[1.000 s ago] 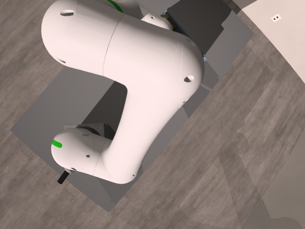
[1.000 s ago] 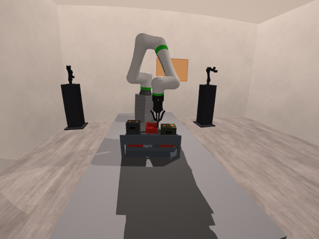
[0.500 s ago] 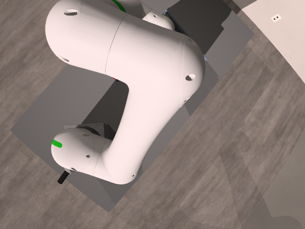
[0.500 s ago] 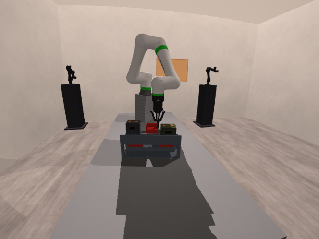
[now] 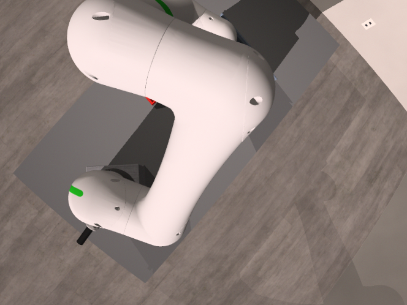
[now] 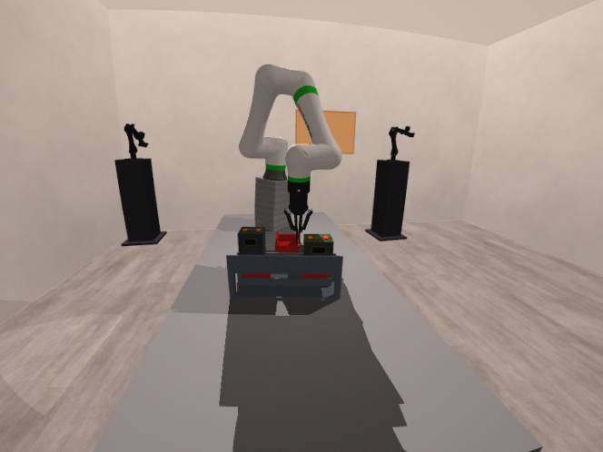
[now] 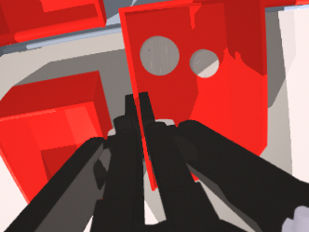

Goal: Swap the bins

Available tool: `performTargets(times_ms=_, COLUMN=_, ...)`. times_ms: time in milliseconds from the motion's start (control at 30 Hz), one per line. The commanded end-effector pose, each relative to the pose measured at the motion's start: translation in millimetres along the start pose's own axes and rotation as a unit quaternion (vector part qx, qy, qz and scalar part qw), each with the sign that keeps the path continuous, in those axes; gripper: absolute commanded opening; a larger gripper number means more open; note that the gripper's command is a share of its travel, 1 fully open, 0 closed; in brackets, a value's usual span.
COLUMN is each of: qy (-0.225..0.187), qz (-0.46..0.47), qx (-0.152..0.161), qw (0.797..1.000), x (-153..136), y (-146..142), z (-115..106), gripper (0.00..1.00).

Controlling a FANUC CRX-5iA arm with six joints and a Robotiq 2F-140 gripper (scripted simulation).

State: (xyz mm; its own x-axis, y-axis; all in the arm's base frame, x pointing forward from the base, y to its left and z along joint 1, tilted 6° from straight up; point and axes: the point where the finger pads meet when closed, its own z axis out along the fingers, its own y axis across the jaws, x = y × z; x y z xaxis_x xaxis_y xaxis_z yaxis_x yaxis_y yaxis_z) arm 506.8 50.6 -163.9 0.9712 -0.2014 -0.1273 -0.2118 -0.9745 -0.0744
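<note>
1. A white robot arm (image 6: pixel 274 114) with green bands bends over a long grey table (image 6: pixel 165 371) in a beige room.
2. Its black gripper (image 6: pixel 299 230) points straight down, just behind a low dark shelf unit (image 6: pixel 232 276) standing on the table.
3. In the wrist view, the gripper (image 7: pixel 143 98) is clenched on the thin side wall of a red open bin (image 7: pixel 223 101). One finger (image 7: pixel 130 106) presses the wall's outer face and the other sits inside the bin.
4. This gripped bin holds two round grey parts (image 7: pixel 159 55) lying on its floor, one larger than the other, side by side.
5. Most of the bin lies to the right of the fingers in the wrist view; only its left wall runs between them.
6. From the exterior view, the same red bin (image 6: pixel 285 243) appears between a black box (image 6: pixel 251 240) and a dark green box (image 6: pixel 318 244), level with the shelf's top board. Whether it is touching anything below cannot be told.
7. A second red bin (image 7: pixel 51 129), with nothing visible inside, sits just beside the gripper's left in the wrist view, apart from the held bin.
8. More red bins (image 7: pixel 56 7) line the top edge of the wrist view.
9. The top view is mostly filled by the arm (image 5: pixel 190 114); only a sliver of red (image 5: pixel 150 100) shows beneath it.
</note>
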Motion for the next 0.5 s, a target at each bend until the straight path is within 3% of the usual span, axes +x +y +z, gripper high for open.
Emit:
performTargets(times_ms=0, qy=0.001, qz=0.000, qx=0.000, qw=1.000, x=3.4, y=-0.2, z=-1.4, gripper=0.10)
performTargets(times_ms=467, qy=0.001, qz=0.000, qx=0.000, qw=1.000, x=18.1, y=-0.2, z=-4.0, gripper=0.10)
